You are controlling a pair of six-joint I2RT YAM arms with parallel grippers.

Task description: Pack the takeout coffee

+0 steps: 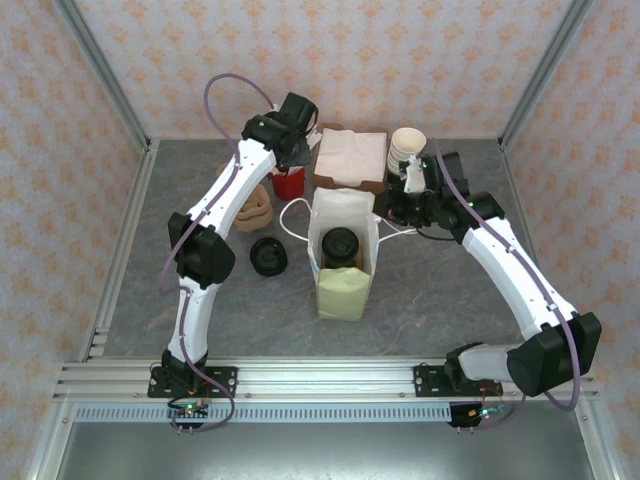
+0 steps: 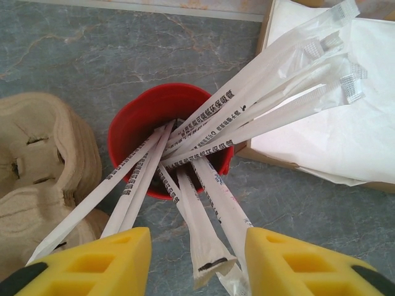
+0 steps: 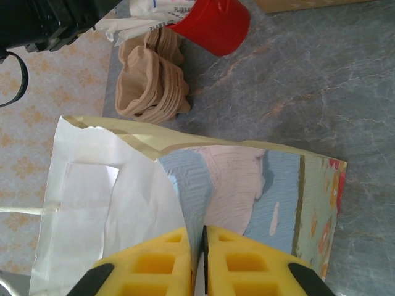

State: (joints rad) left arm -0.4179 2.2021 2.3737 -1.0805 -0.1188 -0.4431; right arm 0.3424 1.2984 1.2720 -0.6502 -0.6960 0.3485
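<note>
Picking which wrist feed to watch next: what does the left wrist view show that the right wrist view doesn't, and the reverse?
Left wrist, not right wrist: the left gripper open, with wrapped straw ends between its fingers, and a stack of white napkins in a box beside the red cup.
Right wrist, not left wrist: the right gripper nearly shut, close to an edge of the paper bag.
Both: the red cup holding the straws, the stack of cardboard cup carriers next to it, and the grey table.
</note>
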